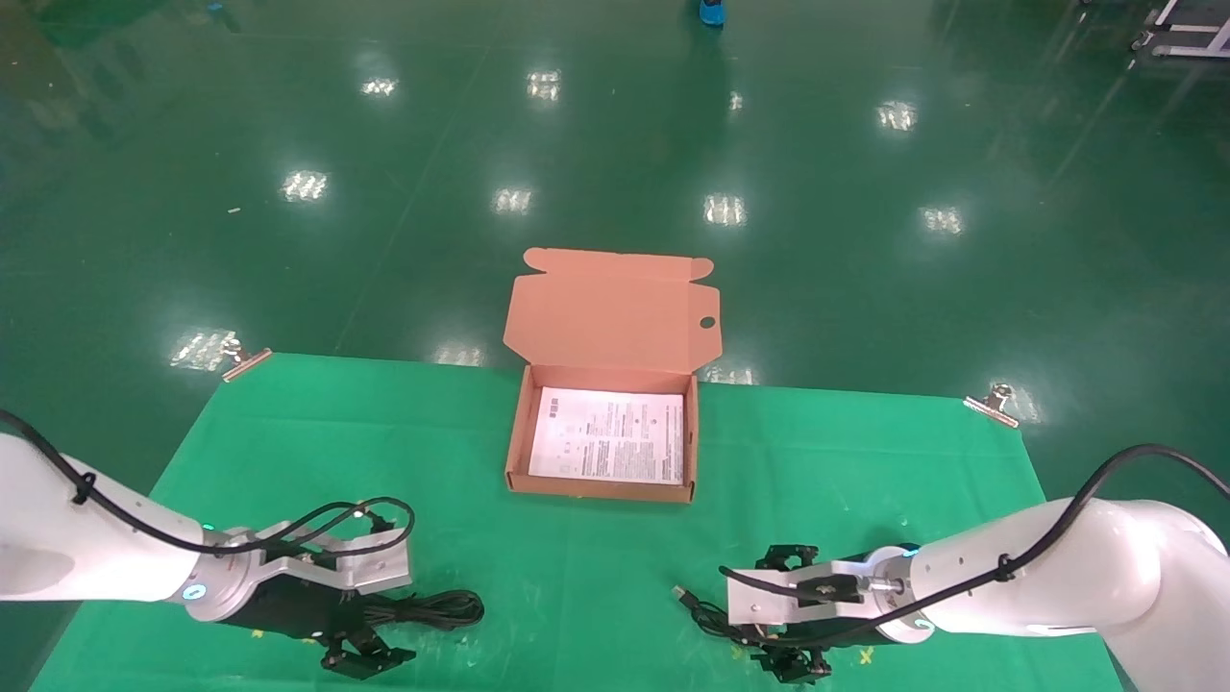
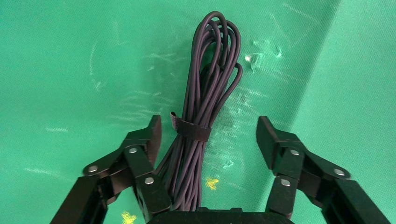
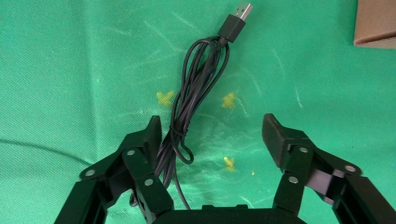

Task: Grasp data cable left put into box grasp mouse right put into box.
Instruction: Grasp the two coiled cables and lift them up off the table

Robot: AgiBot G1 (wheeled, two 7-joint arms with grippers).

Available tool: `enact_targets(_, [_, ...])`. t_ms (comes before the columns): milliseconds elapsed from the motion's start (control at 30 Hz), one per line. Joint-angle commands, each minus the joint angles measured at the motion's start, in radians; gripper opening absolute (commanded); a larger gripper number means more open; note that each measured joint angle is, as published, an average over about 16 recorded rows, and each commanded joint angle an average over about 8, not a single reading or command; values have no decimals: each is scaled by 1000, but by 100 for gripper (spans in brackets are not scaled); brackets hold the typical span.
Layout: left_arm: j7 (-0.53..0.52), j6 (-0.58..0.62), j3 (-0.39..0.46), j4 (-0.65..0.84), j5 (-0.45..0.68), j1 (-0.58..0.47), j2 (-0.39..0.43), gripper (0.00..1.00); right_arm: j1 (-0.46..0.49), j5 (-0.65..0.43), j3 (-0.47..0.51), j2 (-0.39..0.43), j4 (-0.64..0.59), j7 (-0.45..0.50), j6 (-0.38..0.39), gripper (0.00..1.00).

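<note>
While both arms hang low at the table's near edge, the left end effector (image 2: 208, 135) straddles the data cable (image 2: 205, 100), released; the right end effector (image 3: 212, 133), also released, straddles the mouse's cord (image 3: 196, 88). Grasping comes next: clench, lift, carry to the far box (image 1: 603, 437).
</note>
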Motion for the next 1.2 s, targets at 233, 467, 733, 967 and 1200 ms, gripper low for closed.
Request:
enact_targets(233, [-2,2,0,-6,0,2,-2,0,0,1,0,2,4,1,-3,0])
enact_targets(467, [-2,2,0,-8,-1,2,-3,0,0,1,0,2,6,2,-4,0])
enact_targets(733, [-3,3,0,-10,-1,3,-4,0,-1,1,0,3,6,2,-5,0])
enact_targets(967, [0,4,0,-13,0,0,-7,0,-1,1,0,3,7,2,-5,0])
enact_targets(1200, [21,18,-3,-75,5,-34,-60,0,41,17,36,58,47,49,-9,0])
